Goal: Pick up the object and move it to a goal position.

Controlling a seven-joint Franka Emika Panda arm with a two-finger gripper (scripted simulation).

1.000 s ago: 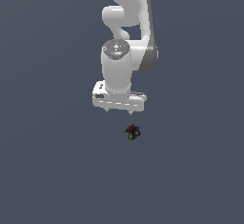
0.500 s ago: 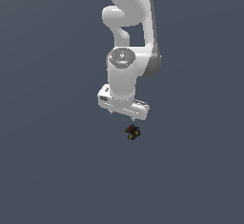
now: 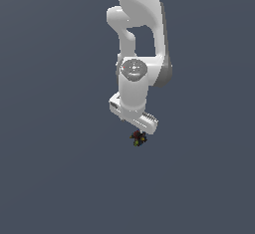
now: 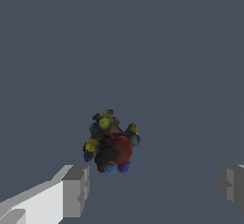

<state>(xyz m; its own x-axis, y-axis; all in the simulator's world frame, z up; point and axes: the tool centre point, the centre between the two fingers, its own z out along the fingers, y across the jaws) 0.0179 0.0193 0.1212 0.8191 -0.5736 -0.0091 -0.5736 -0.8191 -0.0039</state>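
The object [image 3: 138, 138] is a tiny dark lumpy clump speckled with red, yellow, green and blue, lying on the flat grey floor. In the exterior view my white gripper [image 3: 135, 128] hangs right above it, and the hand hides the fingers. In the wrist view the object [image 4: 111, 143] lies just beyond the line between my two fingertips [image 4: 76, 189], nearer the left one. The gripper [image 4: 155, 186] is open wide and empty, and the fingers do not touch the clump.
A plain grey floor [image 3: 60, 178] fills the scene. The white arm [image 3: 142, 34] rises above the gripper. Nothing else is in view.
The arm has swung toward the exterior view's right and lowered. The gripper has come down from above and to the left of the clump to right over it. The clump has not moved.
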